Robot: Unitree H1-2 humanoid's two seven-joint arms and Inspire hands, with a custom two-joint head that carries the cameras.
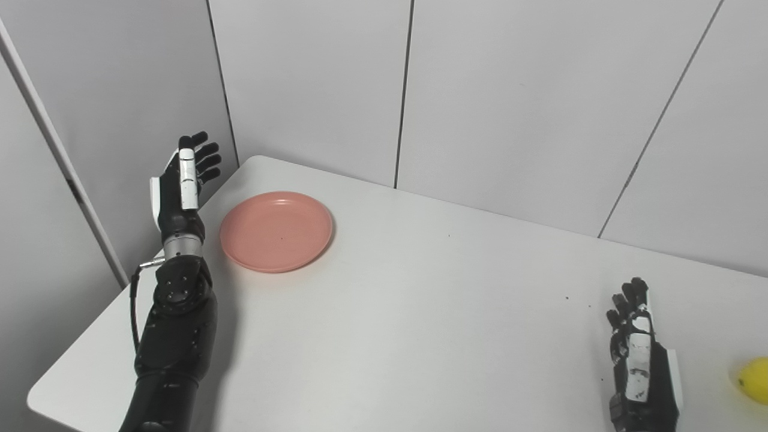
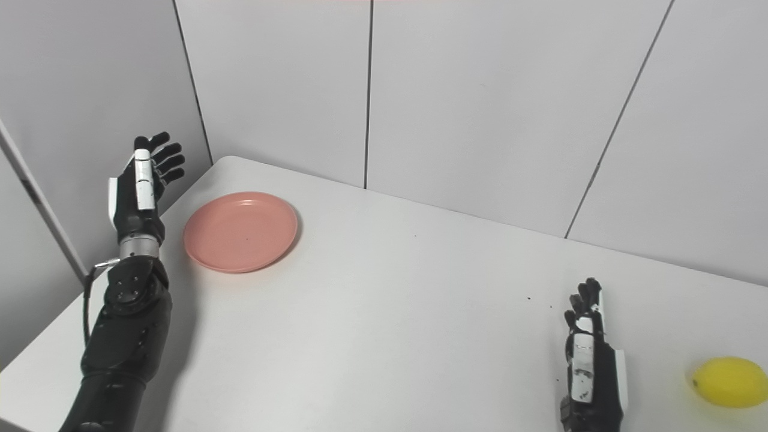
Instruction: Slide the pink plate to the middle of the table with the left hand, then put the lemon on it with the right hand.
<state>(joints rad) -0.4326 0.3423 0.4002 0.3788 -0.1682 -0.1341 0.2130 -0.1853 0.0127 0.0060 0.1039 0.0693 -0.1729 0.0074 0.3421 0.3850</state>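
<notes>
Left hand [image 1: 183,186] stood raised at the far left edge of the bench [image 1: 420,312], its fingers [image 1: 204,157] spread apart and pointing up toward the wall panels, holding nothing. It was just beside the pink plate [image 1: 276,231] but apart from it, with a clear strip of bench top showing between the wrist and the plate's near rim. Its black forearm came up from the bottom left corner, with a thin cable looping off the wrist.

The pink plate lay flat near the bench's far left corner, well away from the middle of the bench. Nothing lay in it.

The right hand [image 2: 588,354] rested low near the bottom right, fingers extended and a little apart, pointing away from the robot; it held nothing. Whether its palm touched the bench top could not be told. The lemon [image 2: 729,382] sat on the bench to the right of that hand, near it but not touching, close to the right edge of the right eye view and cut off by the frame in the left eye view.

A few small dark specks dotted the bench to the left of the right hand. Pale grey wall panels with dark seams stood behind the bench.
</notes>
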